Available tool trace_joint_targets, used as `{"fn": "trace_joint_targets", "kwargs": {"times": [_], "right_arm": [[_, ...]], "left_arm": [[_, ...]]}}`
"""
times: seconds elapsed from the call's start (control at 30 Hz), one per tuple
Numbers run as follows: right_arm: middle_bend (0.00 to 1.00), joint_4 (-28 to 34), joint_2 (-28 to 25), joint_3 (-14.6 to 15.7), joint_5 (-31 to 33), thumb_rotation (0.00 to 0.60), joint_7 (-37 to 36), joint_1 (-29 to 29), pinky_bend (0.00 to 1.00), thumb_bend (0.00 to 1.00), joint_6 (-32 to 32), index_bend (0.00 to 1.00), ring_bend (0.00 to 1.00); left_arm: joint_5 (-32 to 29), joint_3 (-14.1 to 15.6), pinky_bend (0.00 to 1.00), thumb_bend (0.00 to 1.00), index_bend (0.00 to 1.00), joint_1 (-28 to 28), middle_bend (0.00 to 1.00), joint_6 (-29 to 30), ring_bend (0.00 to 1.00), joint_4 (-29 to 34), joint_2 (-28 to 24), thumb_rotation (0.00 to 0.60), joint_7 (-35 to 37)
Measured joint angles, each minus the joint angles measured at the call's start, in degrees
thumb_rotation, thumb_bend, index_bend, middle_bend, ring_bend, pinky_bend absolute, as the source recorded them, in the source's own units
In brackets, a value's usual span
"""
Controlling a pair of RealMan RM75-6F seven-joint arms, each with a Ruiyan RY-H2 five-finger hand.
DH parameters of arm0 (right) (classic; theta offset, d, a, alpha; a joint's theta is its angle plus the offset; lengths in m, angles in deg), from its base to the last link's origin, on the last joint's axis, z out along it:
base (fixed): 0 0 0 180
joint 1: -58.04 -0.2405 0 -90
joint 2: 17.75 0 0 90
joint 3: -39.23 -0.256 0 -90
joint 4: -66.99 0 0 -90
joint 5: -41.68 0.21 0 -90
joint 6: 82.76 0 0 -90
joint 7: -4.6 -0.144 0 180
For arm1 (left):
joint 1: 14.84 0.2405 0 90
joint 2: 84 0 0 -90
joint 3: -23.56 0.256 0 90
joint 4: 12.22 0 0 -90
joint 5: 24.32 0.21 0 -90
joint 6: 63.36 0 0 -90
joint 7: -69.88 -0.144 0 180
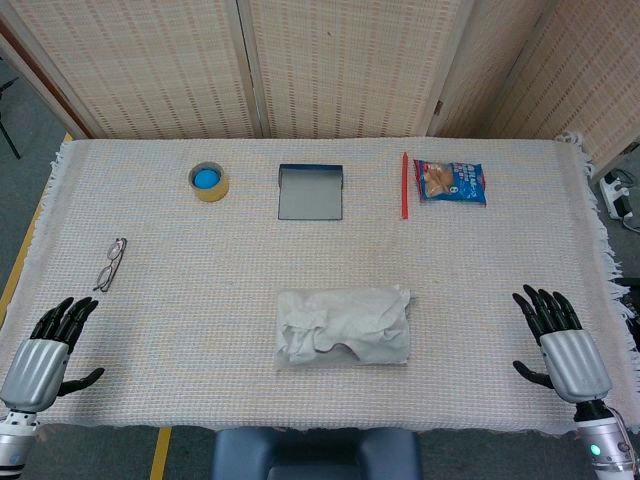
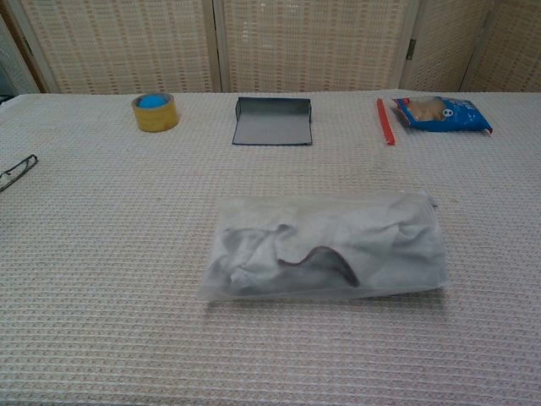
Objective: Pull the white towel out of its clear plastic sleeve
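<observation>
At table centre lies the towel (image 1: 343, 327), bagged in its sleeve (image 2: 406, 222), untouched. Left hand (image 1: 45, 350) at eight o'clock, right hand (image 1: 562, 345) at four, fingers spread, empty. Next, I'd guess: pin sleeve, pinch towel.

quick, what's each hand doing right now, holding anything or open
Left hand: open, fingers apart, held above the table, holding nothing.
Right hand: open, fingers apart, held above the table, holding nothing.
</observation>
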Motion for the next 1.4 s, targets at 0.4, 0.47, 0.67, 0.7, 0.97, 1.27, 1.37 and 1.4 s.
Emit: {"fn": "trace_joint_targets", "kwargs": {"times": [0.4, 0.47, 0.67, 0.7, 0.97, 1.27, 1.37, 1.4], "right_arm": [[0.00, 0.21, -0.80, 0.67, -1.75, 0.600, -0.82, 0.50, 0.00, 0.09, 1.31, 0.00, 0.00], [0.00, 0.25, -1.03, 0.73, -1.90, 0.600, -1.22, 0.67, 0.00, 0.09, 1.65, 0.00, 0.00], [0.00, 0.35, -0.87, 0.39, -1.89, 0.600, -1.14, 0.94, 0.00, 0.09, 2.47, 0.00, 0.00], [0.00, 0.33, -0.69, 0.36, -1.85, 0.600, -0.84, 0.87, 0.00, 0.09, 2.31, 0.00, 0.00], [0.00, 0.29, 0.68, 0.04, -0.16, 0.600, 2.42, 0.20, 0.00, 0.09, 0.06, 0.00, 0.00], [0.00, 0.61, 0.41, -0.35, 1.08, 0.600, 2.66, 0.12, 0.00, 0.09, -0.58, 0.00, 0.00], [0.00, 0.77, 0.29, -0.35, 1.66, 0.600, 2.90, -0.01, 0.00, 0.09, -1.23, 0.00, 0.00], [0.00, 0.84, 0.26, -0.38, 1.83, 0.600, 3.01, -0.05, 0.00, 0.09, -1.37, 0.00, 0.00]], "left_arm": [[3.43, 1.52, 0.21, 0.16, 0.07, -0.18, 0.16, 0.72, 0.06, 0.86, 0.45, 0.600, -0.28], [5.35, 1.93, 0.25, 0.16, 0.09, -0.14, 0.21, 1.95, 0.12, 0.71, 0.91, 0.600, 0.51], [14.08, 4.27, 0.55, 0.15, 0.16, -0.28, 0.52, 6.07, 0.40, -4.05, 5.60, 0.600, 2.75], [15.61, 4.70, 0.64, 0.15, 0.18, -0.36, 0.63, 6.71, 0.50, -5.12, 6.77, 0.600, 3.19], [22.79, 6.35, 1.00, 0.16, 0.43, -1.77, 1.00, 11.48, 0.99, -16.81, 19.86, 0.600, 7.26], [21.99, 6.28, 1.00, 0.23, 0.51, -3.75, 1.00, 9.98, 1.00, -28.33, 33.91, 0.600, 9.00], [21.25, 6.26, 1.00, 0.27, 0.48, -4.60, 1.00, 8.45, 1.00, -29.15, 36.75, 0.600, 8.11], [21.04, 6.25, 1.00, 0.29, 0.47, -4.91, 1.00, 7.89, 1.00, -29.31, 37.36, 0.600, 7.79]]}}
